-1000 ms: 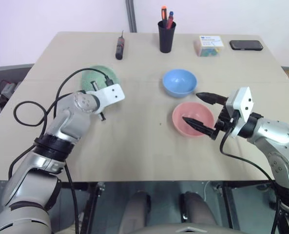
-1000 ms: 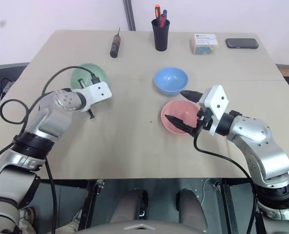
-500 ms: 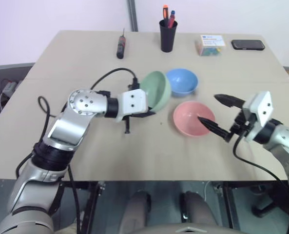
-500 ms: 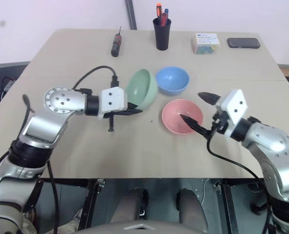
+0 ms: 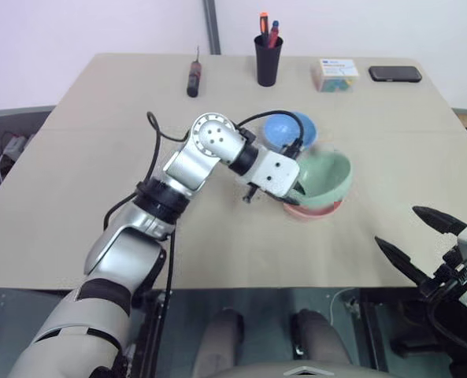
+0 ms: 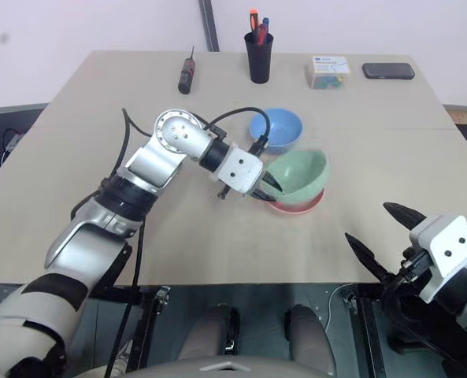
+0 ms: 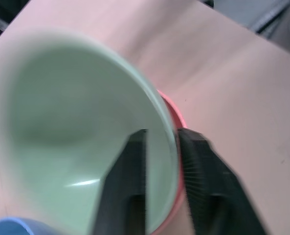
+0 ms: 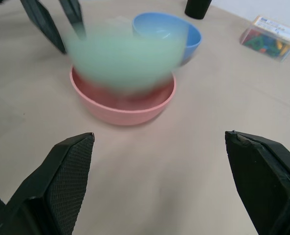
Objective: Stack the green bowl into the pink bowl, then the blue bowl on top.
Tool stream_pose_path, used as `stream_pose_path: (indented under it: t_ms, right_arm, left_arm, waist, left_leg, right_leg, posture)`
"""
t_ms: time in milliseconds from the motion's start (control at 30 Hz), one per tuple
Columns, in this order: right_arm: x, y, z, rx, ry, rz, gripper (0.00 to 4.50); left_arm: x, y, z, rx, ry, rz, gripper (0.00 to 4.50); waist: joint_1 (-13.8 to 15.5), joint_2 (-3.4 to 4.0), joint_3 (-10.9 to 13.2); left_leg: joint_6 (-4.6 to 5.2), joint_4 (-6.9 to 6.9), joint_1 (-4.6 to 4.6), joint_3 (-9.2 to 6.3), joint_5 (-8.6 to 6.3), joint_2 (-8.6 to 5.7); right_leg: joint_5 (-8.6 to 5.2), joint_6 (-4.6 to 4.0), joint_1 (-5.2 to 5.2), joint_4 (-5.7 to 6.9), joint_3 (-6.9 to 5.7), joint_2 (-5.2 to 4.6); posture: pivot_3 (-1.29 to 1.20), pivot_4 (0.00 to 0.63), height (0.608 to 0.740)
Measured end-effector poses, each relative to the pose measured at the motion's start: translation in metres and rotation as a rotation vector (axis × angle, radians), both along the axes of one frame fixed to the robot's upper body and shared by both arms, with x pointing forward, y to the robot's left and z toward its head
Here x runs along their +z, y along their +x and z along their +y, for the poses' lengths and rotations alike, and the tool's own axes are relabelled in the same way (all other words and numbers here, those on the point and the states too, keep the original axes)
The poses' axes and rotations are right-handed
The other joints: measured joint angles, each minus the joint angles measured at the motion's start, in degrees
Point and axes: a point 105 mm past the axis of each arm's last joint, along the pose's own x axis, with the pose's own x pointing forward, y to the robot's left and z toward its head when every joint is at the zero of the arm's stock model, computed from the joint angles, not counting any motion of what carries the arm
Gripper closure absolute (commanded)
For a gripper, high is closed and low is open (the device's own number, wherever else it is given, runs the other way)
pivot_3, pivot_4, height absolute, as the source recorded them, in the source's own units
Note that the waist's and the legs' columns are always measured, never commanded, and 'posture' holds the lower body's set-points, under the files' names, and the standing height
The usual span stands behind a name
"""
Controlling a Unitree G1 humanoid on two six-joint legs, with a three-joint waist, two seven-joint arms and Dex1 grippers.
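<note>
Swung across from the table's left side, the left gripper (image 5: 293,194) now carries the green bowl (image 5: 321,178) over the pink bowl (image 5: 312,209), its 2 fingers (image 7: 127,166) straddling the green rim, 1 inside, 1 outside. Just behind it sits the blue bowl (image 5: 284,129). Drawn back toward the near edge, the right gripper (image 5: 416,234) gapes wide, empty.

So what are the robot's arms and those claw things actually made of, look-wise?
The left arm is silver-grey metal in rounded segments with black joint rings and a round perforated elbow cap. A black cable loops along it to a white boxy wrist block. The left gripper and right gripper each have two black pointed fingers with finely ribbed pads.
</note>
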Motion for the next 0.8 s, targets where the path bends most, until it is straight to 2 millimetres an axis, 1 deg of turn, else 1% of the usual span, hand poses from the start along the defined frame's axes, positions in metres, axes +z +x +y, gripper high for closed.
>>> stream_pose_path:
  t_ms: [33, 100, 133, 233, 267, 300, 367, 400, 433, 500, 533, 567, 600, 667, 700, 733, 767, 800]
  right_arm:
    - [0.000, 0.000, 0.000, -0.001, 0.002, -0.001, 0.00]
    - [0.002, 0.000, 0.001, 0.000, 0.005, -0.009, 0.00]
    - [0.004, 0.002, 0.002, 0.006, 0.003, -0.019, 0.00]
    - [0.009, 0.009, 0.008, 0.047, -0.023, -0.041, 0.00]
    - [0.011, 0.014, 0.009, 0.062, -0.038, -0.050, 0.00]
    - [0.015, 0.023, 0.011, 0.088, -0.062, -0.067, 0.00]
    - [0.020, 0.039, 0.011, 0.109, -0.101, -0.084, 0.00]
    - [0.021, 0.049, 0.013, 0.130, -0.118, -0.089, 0.00]
    - [0.024, 0.062, 0.015, 0.155, -0.142, -0.092, 0.00]
    - [0.030, 0.086, 0.017, 0.177, -0.167, -0.097, 0.00]
    - [0.032, 0.098, 0.018, 0.181, -0.177, -0.095, 0.00]
    - [0.033, 0.107, 0.020, 0.192, -0.183, -0.089, 0.00]
    - [0.034, 0.120, 0.024, 0.206, -0.201, -0.082, 0.00]
    - [0.037, 0.151, 0.037, 0.215, -0.236, -0.077, 0.00]
    - [0.038, 0.165, 0.043, 0.217, -0.247, -0.076, 0.00]
    - [0.037, 0.174, 0.049, 0.232, -0.254, -0.063, 0.00]
    - [0.037, 0.178, 0.053, 0.241, -0.255, -0.055, 0.00]
    - [0.037, 0.194, 0.067, 0.258, -0.239, -0.028, 0.00]
  left_arm:
    - [-0.002, 0.002, -0.001, -0.004, -0.002, -0.017, 2.04]
    - [-0.002, 0.005, -0.002, 0.008, -0.018, -0.028, 2.04]
    - [0.001, 0.006, -0.001, 0.022, -0.039, -0.025, 2.04]
    - [0.024, 0.009, 0.011, 0.114, -0.138, 0.041, 2.04]
    - [0.033, 0.009, 0.017, 0.157, -0.189, 0.082, 2.04]
    - [0.041, 0.009, 0.027, 0.225, -0.266, 0.133, 2.04]
    - [0.049, 0.009, 0.043, 0.326, -0.417, 0.241, 2.04]
    - [0.049, 0.008, 0.054, 0.382, -0.491, 0.287, 2.04]
    - [0.043, 0.007, 0.067, 0.461, -0.547, 0.340, 1.78]
    - [0.028, 0.005, 0.090, 0.601, -0.605, 0.464, 1.19]
    - [0.023, 0.001, 0.100, 0.656, -0.634, 0.523, 0.70]
    - [0.020, -0.002, 0.107, 0.690, -0.649, 0.538, 0.65]
    - [0.015, -0.006, 0.117, 0.753, -0.678, 0.545, 0.05]
    - [0.005, -0.010, 0.135, 0.882, -0.744, 0.505, 0.05]
    - [0.002, -0.012, 0.139, 0.924, -0.773, 0.497, 0.05]
    - [0.001, -0.016, 0.143, 0.952, -0.791, 0.483, 0.05]
    - [0.000, -0.017, 0.145, 0.964, -0.796, 0.475, 0.05]
    - [-0.005, -0.023, 0.150, 1.001, -0.806, 0.449, 0.05]
  waist:
    - [0.1, 0.00, 0.0]
    - [0.1, -0.01, 0.0]
    - [0.1, -0.01, 0.0]
    - [-0.2, 0.01, 0.0]
    - [-0.3, 0.02, 0.0]
    - [-0.6, 0.05, 0.0]
    - [-1.0, 0.11, 0.0]
    - [-1.2, 0.12, 0.0]
    - [-1.7, 0.11, 0.0]
    - [-1.8, 0.02, 0.1]
    - [-1.6, -0.03, 0.2]
    - [-1.6, -0.06, 0.2]
    - [-1.5, -0.05, 0.3]
    - [-1.1, -0.10, 0.3]
    - [-0.9, -0.10, 0.4]
    - [-0.6, -0.15, 0.4]
    - [-0.5, -0.15, 0.4]
    - [-0.6, -0.15, 0.4]
  left_leg:
    - [0.00, 0.00, -0.01, -0.01, 0.00, 0.00]
    - [0.00, 0.00, -0.08, -0.04, 0.00, 0.00]
    - [0.00, 0.00, -0.09, -0.05, 0.00, 0.00]
    - [0.00, 0.01, -0.07, -0.06, 0.00, 0.03]
    - [0.00, 0.00, -0.05, -0.09, 0.00, 0.07]
    - [0.00, 0.00, 0.03, -0.12, 0.00, 0.09]
    - [0.00, 0.00, 0.15, -0.13, 0.00, 0.10]
    - [0.00, -0.01, 0.20, -0.15, 0.00, 0.11]
    - [0.00, -0.03, 0.34, -0.04, 0.00, 0.15]
    - [0.00, -0.06, 0.53, -0.04, -0.01, 0.20]
    - [0.00, -0.10, 0.57, -0.06, 0.00, 0.21]
    - [0.00, -0.10, 0.57, -0.05, -0.01, 0.22]
    - [-0.01, -0.12, 0.59, -0.03, -0.01, 0.23]
    - [-0.01, -0.12, 0.56, -0.05, -0.01, 0.19]
    - [-0.01, -0.12, 0.51, -0.07, 0.00, 0.13]
    - [-0.02, -0.12, 0.50, -0.08, -0.01, 0.12]
    - [-0.02, -0.12, 0.50, -0.07, -0.01, 0.12]
    - [-0.02, -0.15, 0.50, 0.03, -0.01, 0.11]
  right_leg:
    - [0.00, 0.00, 0.00, -0.01, -0.01, -0.01]
    - [0.00, 0.00, -0.03, -0.02, -0.03, -0.01]
    - [0.00, 0.00, -0.04, -0.02, -0.04, -0.01]
    - [0.00, 0.00, -0.06, 0.01, -0.02, -0.01]
    - [0.00, 0.00, -0.06, 0.02, 0.01, 0.00]
    - [0.00, 0.00, -0.05, 0.04, 0.09, 0.00]
    - [0.00, 0.00, 0.00, 0.09, 0.15, -0.01]
    - [0.00, 0.00, 0.04, 0.06, 0.14, 0.00]
    - [0.00, 0.00, 0.12, 0.09, 0.25, 0.02]
    - [0.00, -0.01, 0.28, 0.08, 0.26, 0.08]
    - [0.00, -0.01, 0.30, 0.08, 0.23, 0.08]
    - [0.00, -0.02, 0.30, 0.06, 0.23, 0.08]
    - [0.00, -0.02, 0.32, 0.04, 0.25, 0.07]
    - [0.00, -0.02, 0.31, -0.01, 0.22, 0.00]
    - [0.00, -0.02, 0.31, 0.01, 0.20, -0.06]
    - [0.01, -0.02, 0.28, -0.01, 0.18, -0.08]
    - [0.01, -0.03, 0.28, -0.02, 0.18, -0.09]
    - [0.01, -0.03, 0.24, -0.01, 0.26, -0.12]
  posture:
    - [0.00, 0.150, 0.740]
    - [0.00, 0.150, 0.740]
    - [0.00, 0.150, 0.740]
    - [0.00, 0.150, 0.740]
    - [0.00, 0.150, 0.740]
    - [0.00, 0.150, 0.740]
    - [0.00, 0.150, 0.740]
    - [0.00, 0.150, 0.740]
    - [0.00, 0.150, 0.740]
    - [0.00, 0.150, 0.740]
    - [0.00, 0.150, 0.740]
    - [0.00, 0.150, 0.740]
    - [0.00, 0.150, 0.740]
    - [0.00, 0.150, 0.740]
    - [0.00, 0.150, 0.740]
    - [0.00, 0.150, 0.740]
    - [0.00, 0.150, 0.740]
    - [0.00, 0.150, 0.740]
